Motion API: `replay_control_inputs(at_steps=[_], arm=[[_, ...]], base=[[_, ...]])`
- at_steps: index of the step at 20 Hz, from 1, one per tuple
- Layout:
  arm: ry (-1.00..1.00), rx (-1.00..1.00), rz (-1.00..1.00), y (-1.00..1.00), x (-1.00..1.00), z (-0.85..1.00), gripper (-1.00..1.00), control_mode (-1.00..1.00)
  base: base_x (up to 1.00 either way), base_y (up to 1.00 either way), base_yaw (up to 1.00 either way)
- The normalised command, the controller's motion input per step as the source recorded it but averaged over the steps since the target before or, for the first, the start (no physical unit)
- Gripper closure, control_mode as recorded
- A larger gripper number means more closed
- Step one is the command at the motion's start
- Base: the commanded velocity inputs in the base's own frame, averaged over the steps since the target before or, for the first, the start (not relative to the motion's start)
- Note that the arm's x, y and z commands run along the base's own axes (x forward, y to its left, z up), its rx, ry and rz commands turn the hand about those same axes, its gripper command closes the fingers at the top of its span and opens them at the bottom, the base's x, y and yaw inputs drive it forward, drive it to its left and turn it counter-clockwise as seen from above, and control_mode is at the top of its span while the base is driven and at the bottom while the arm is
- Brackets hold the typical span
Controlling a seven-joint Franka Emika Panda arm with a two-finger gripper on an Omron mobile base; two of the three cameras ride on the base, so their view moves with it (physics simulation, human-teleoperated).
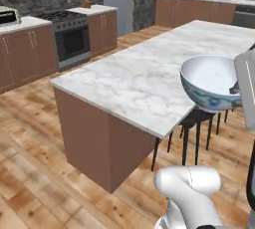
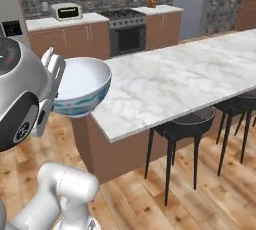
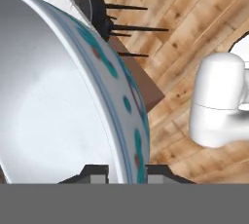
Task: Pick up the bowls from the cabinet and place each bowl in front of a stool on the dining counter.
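White-and-blue footed bowl (image 1: 211, 82), carried clear of the dining counter (image 1: 149, 78); gripper (image 3: 126, 175) clamped on its rim, wall pinched between both fingers; step in hand appears to be transport; next move calls for lowering it onto marble before a stool (image 2: 186, 124).

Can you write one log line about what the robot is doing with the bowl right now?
tool: shut on blue-patterned bowl rim | bowl: held in air, upright, beside dining counter | stool: tucked under counter edge
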Motion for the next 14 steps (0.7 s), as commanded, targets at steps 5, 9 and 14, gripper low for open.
replay_control_inputs(at_steps=[5, 9, 14], arm=[[0.0, 0.0, 0.0, 0.0, 0.0, 0.0, 1.0, 1.0], [0.0, 0.0, 0.0, 0.0, 0.0, 0.0, 1.0, 1.0], [0.0, 0.0, 0.0, 0.0, 0.0, 0.0, 1.0, 1.0]], base=[[0.4, -0.45, 0.76], [0.25, -0.96, 0.49], [0.0, -1.0, 0.31]])
